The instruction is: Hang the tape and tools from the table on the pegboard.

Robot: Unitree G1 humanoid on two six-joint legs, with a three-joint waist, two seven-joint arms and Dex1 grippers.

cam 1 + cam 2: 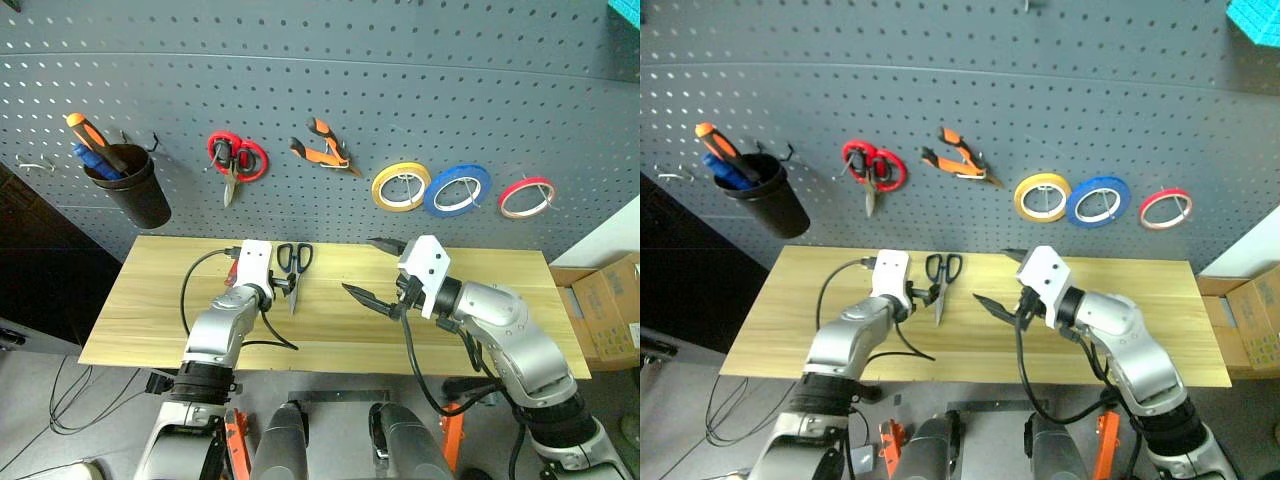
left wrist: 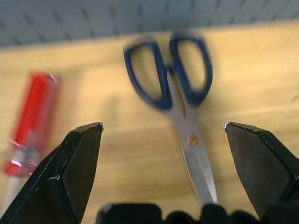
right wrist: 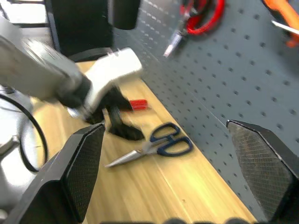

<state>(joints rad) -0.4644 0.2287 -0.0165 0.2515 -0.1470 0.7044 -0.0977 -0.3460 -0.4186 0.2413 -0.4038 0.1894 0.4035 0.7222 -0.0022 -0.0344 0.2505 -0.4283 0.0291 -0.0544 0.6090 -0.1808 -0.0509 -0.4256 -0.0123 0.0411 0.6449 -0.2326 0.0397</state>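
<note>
- Blue-handled scissors [image 1: 293, 268] lie flat on the table [image 1: 500, 330], near its back edge, roughly table centre-left. Handles point to 12 o'clock toward the pegboard [image 1: 400, 90], blades to 6 o'clock.
- Red-handled screwdriver [image 2: 29, 119] lies just beside the scissors, at their 9 o'clock, apart from them.
- Handling, my read: scissors are stiff steel, light, thin and flat on the wood, so the blades are slick and hard to get under. Take them at the pivot or the handle neck, across the width. The finger loops are what goes over a hook, so leave those free.
- Screwdriver: small, rigid, round handle, it may roll. Pinch mid-handle.
- Left gripper [image 2: 159, 133] hangs just over the scissors, fingers spread wide either side of the blades, holding nothing.
- Right gripper [image 1: 372, 270] sits above the table at 3 o'clock of the scissors, well apart, fingers spread wide, holding nothing.
- Already on the pegboard: orange-and-black pliers [image 1: 325, 145] at 12 o'clock of the scissors, red tape roll [image 1: 526, 196] far out at 2 o'clock, past the yellow roll [image 1: 400, 186] and blue roll [image 1: 456, 190].
- Left to hang, by my count: scissors and screwdriver.
</note>
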